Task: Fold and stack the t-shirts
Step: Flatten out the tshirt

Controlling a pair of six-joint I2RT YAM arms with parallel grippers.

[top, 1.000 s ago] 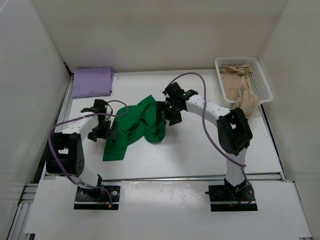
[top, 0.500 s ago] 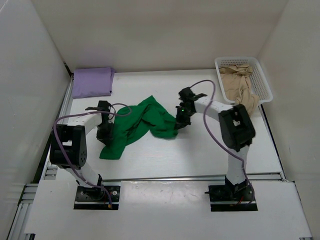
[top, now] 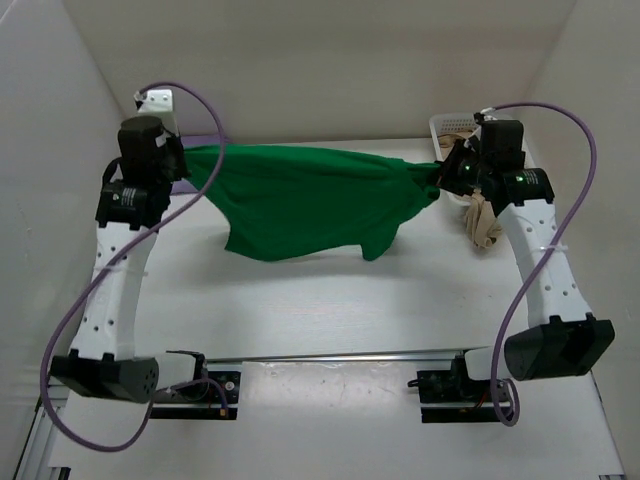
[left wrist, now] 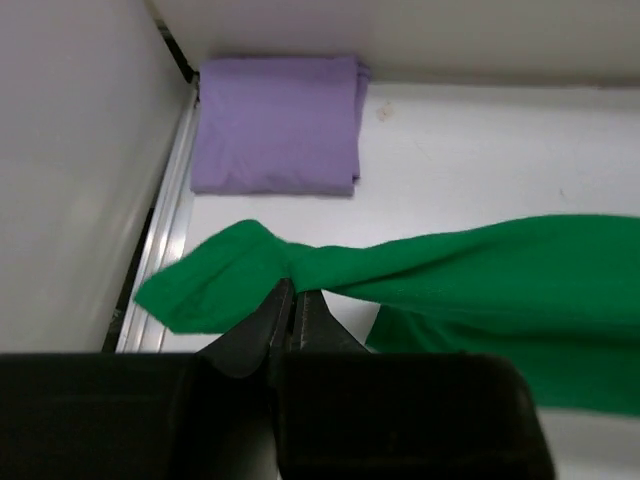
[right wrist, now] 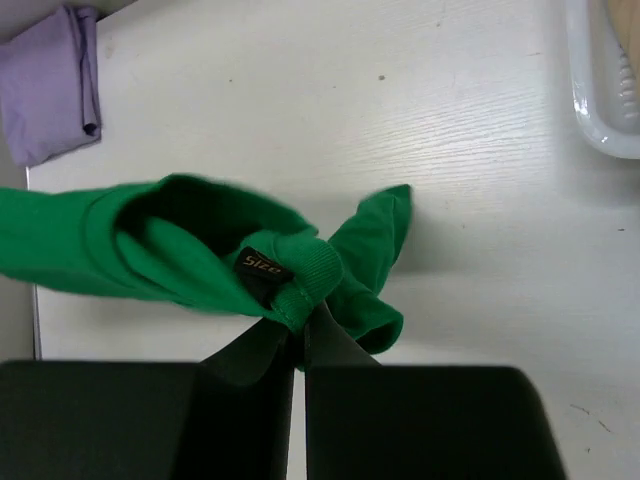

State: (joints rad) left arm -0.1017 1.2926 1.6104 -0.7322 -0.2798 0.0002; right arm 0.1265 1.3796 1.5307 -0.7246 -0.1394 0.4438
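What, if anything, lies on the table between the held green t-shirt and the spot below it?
Nothing visible. The green t-shirt hangs between the left gripper and the right gripper over bare table; the folded lavender t-shirt lies far left, the basket far right.

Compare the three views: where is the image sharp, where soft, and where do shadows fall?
Top external: even, diffuse light, sharp; the bright green cloth t-shirt throws barely any shadow on the white table. Left wrist: folded lavender cloth shirt crisp, black left gripper blurred near the lens. Right wrist: right gripper soft too, label legible, faint shadow beside the cloth.
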